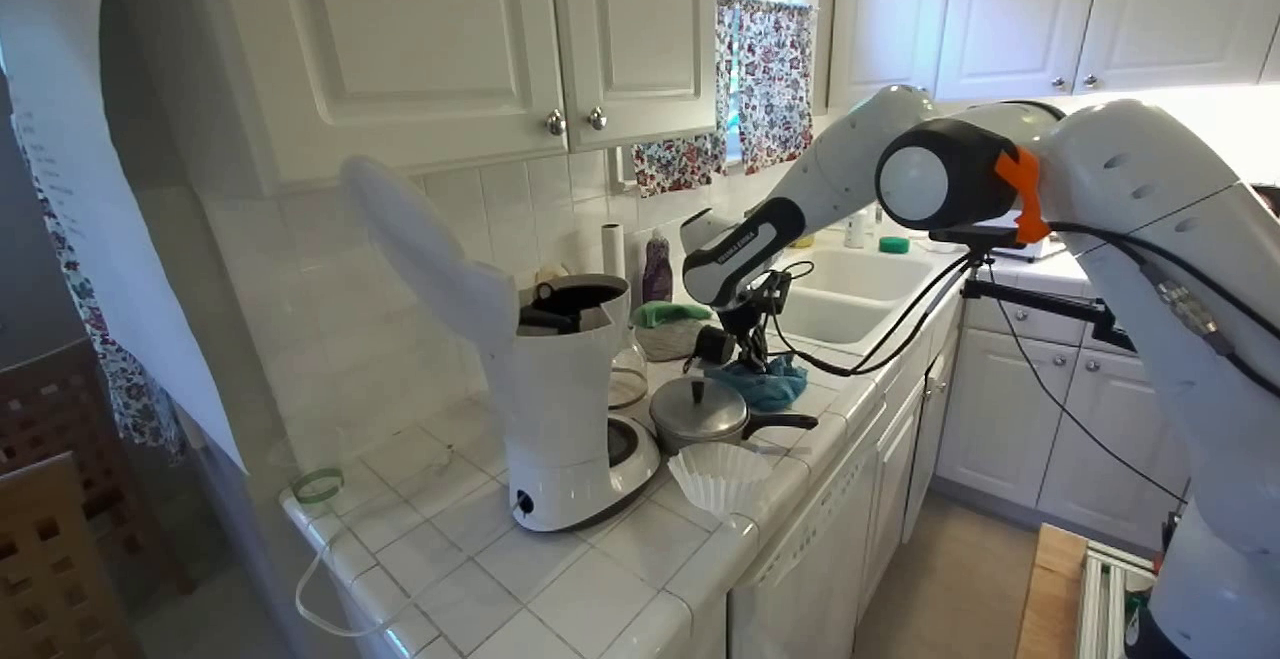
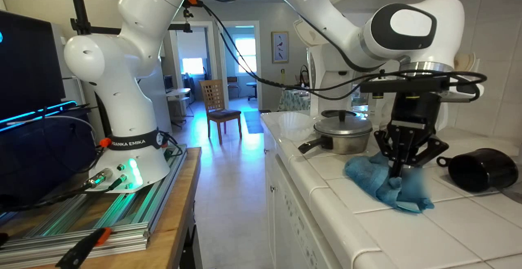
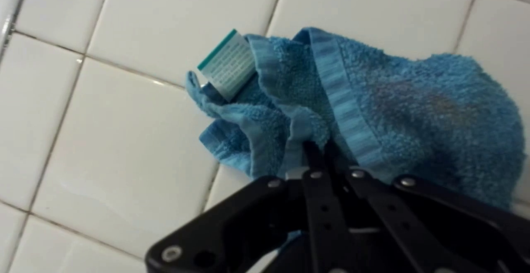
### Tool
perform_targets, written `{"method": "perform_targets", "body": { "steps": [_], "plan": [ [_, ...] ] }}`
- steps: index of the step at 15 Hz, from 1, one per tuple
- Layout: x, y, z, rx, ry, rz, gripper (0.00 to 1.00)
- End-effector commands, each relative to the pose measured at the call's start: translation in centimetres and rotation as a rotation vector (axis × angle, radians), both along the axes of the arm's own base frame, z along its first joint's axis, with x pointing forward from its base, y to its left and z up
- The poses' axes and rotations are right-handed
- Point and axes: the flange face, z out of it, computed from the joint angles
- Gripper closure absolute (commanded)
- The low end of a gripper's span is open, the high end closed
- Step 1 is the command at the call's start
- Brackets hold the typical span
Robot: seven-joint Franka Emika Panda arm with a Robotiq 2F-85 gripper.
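Note:
A crumpled blue cloth (image 3: 439,111) lies on the white tiled counter (image 3: 132,148), and it is seen in both exterior views too. Folds of it rise between the fingertips of my gripper (image 3: 321,146), which points down and is shut on the cloth. A white label (image 3: 230,66) with a teal edge sticks out from the cloth's border in the wrist view. Darker stains show on its terry surface. In an exterior view the gripper (image 2: 395,171) stands low over the counter, its tips sunk in the blue cloth (image 2: 367,173). The very tips are hidden by the folds.
Close by stands a lidded metal pot (image 2: 342,136) with a black handle. A black mug (image 2: 481,170) lies on its side near the gripper. Beyond the pot are a paper coffee filter (image 1: 720,474) and a tall white coffee maker (image 1: 570,419). A white sink (image 1: 868,274) lies behind the arm.

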Motion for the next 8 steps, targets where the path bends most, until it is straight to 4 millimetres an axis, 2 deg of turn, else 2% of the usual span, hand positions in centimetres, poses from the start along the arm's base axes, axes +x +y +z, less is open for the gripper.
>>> {"method": "perform_targets", "body": {
  "steps": [1, 4, 8],
  "plan": [
    [-1.8, 1.0, 0.2, 0.097, 0.066, -0.003, 0.99],
    [-2.8, 0.0, 0.7, 0.092, 0.075, -0.037, 0.99],
    [-5.4, -2.6, 0.7, 0.079, 0.104, -0.090, 0.99]
  ]
}}
